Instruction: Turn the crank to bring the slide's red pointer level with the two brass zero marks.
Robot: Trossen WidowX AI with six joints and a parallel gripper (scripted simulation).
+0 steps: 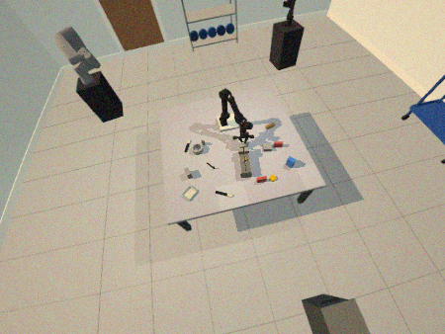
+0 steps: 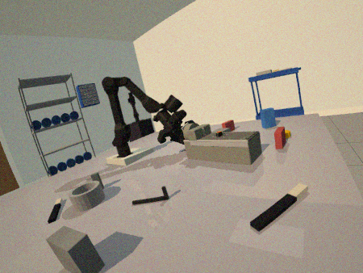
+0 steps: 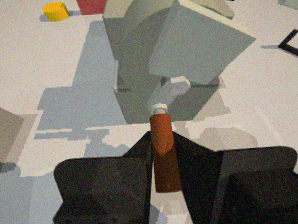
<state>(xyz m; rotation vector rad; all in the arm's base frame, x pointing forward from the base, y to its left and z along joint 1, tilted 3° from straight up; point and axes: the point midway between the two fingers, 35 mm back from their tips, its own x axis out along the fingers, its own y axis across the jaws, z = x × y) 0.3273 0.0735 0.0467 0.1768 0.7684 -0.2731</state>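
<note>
Crank in hand, pointer yet to be proved level

Working the turning step now: clamping the orange-brown cylindrical handle [image 3: 161,131] between the black parallel-jaw gripper's [image 1: 243,140] [image 2: 182,140] [image 3: 162,145] fingers, closed snugly round it. Placing the grey-green box-shaped machine [image 1: 245,169] [image 2: 219,154] [image 3: 134,65]: between the counter's middle and near edge, opposite the arm, running lengthwise toward that edge. Spotting the small red pointer [image 1: 244,160] [image 2: 219,133] on top, but cannot make out the brass marks or judge level. Next, probably: turn in small arcs, watch the pointer, ease off near the marks, then open and back straight away. Beware overshooting, or nudging the crank on release.

Looking around: seeing a red rectangular block [image 1: 261,179] [image 2: 280,138] and a yellow cylinder [image 1: 273,178] [image 2: 288,134] [image 3: 55,12] by the near edge, a blue block [image 1: 291,162] [image 2: 268,118] toward the top view's right edge, and a grey round ring [image 1: 194,151] [image 2: 77,199] toward the left. Finding nothing apparent in the handle's way; only mind the machine's own housing, close to the fingers.
</note>
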